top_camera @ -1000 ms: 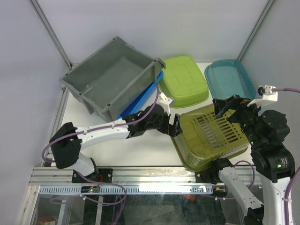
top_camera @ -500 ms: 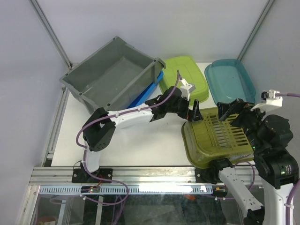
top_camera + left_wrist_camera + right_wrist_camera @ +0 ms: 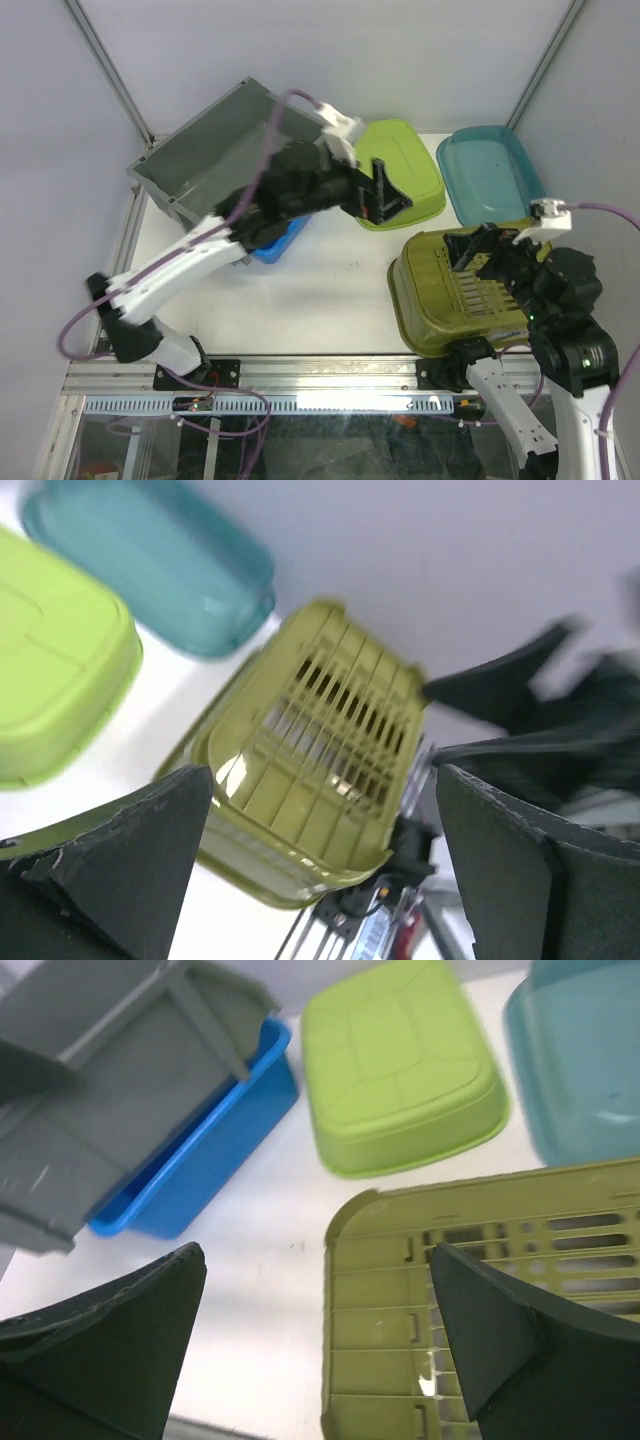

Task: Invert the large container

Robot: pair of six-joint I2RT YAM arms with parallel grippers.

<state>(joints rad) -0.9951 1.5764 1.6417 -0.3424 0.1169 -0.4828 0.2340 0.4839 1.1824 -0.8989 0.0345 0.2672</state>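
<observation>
The large container is a grey crate at the back left, open side up and tilted, its low edge resting on a blue tub. The right wrist view shows the container at upper left. My left gripper hangs open and empty in the air to the right of the crate, in front of the lime tub. In its own view the left gripper frames only distant things. My right gripper is open and empty above the olive basket.
The olive slotted basket lies bottom up at the front right. An upside-down lime tub and a teal tub sit along the back. The blue tub is wedged under the crate. Grey walls close both sides.
My left arm has let go of the olive basket and swung up and back toward the grey crate. The basket has settled flat, bottom up. The right gripper has shifted slightly over it.
</observation>
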